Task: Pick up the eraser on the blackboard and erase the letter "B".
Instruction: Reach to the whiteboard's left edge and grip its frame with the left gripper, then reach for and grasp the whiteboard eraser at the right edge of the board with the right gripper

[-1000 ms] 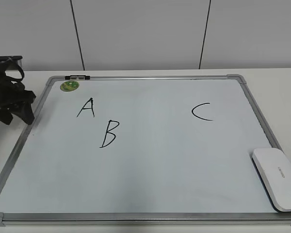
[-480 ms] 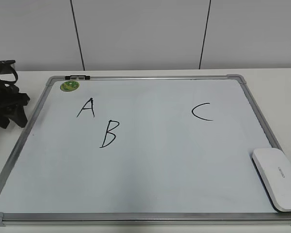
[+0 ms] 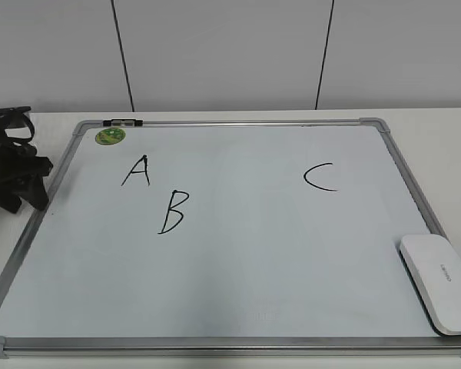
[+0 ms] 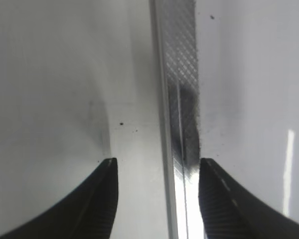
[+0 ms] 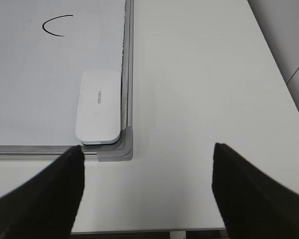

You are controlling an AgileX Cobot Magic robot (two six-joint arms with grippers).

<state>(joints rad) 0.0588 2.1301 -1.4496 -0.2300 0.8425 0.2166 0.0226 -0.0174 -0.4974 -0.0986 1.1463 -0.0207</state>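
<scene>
The white eraser (image 3: 439, 280) lies flat in the blackboard's (image 3: 246, 269) near right corner, against the grey frame. It also shows in the right wrist view (image 5: 98, 105). The black letter "B" (image 3: 173, 211) is on the left half, below and right of the "A" (image 3: 136, 171). The "C" (image 3: 320, 177) is on the right half. My left gripper (image 3: 24, 196) is open and empty, low beside the board's left frame (image 4: 179, 99). My right gripper (image 5: 147, 149) is open and empty over the bare table, near and right of the eraser. It is out of the exterior view.
A round green magnet (image 3: 110, 137) and a small clip (image 3: 123, 122) sit at the board's far left corner. The white table (image 5: 199, 89) extends to the right of the board. A panelled wall (image 3: 230, 54) stands behind.
My left gripper has dipped slightly. The eraser and the letters are unchanged.
</scene>
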